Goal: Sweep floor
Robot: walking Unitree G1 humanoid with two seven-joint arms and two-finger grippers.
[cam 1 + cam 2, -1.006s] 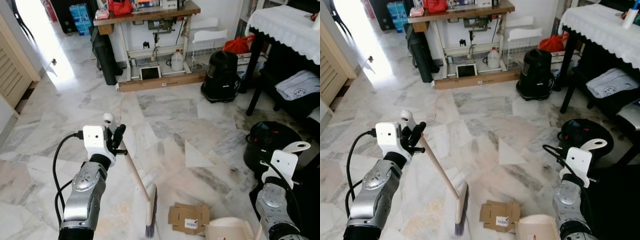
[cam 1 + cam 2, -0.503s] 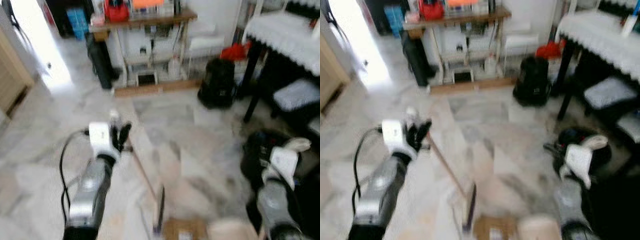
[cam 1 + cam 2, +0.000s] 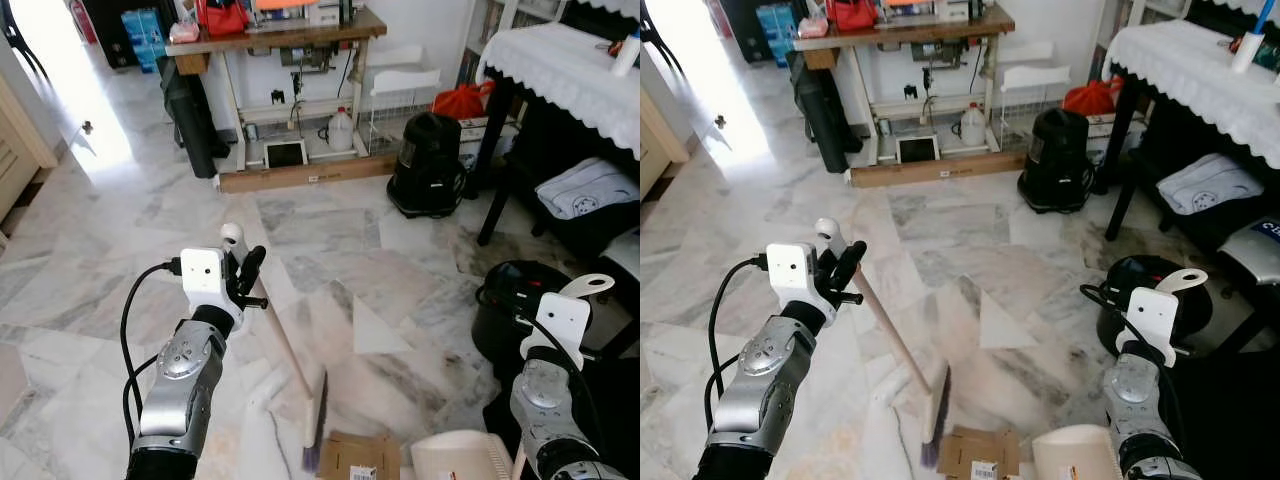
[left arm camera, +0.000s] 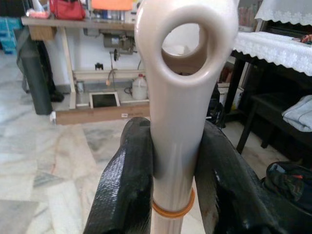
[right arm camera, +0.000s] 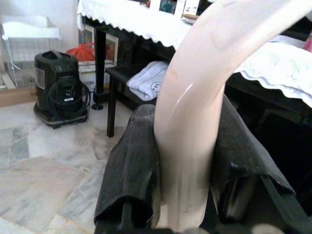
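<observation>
The left gripper [image 4: 173,165] had its jaws clamped on the broom [image 3: 287,350] handle, bristles on the marble floor [image 3: 330,240] beside a cardboard piece [image 3: 358,457]. The right gripper [image 5: 183,161] gripped what looked like the dustpan [image 3: 462,455] handle.

My left pincer [image 4: 175,170], its matt black rubbery fingers [image 4: 127,185] lightly textured, is clamping a glossy smooth beige plastic broom handle [image 4: 175,122]. Below it, polished marble floor [image 3: 330,230] is gleaming beside matt brown cardboard [image 3: 358,458]. My right pincer [image 5: 183,180] is squeezing a glossy pale plastic dustpan handle [image 5: 195,107].
</observation>
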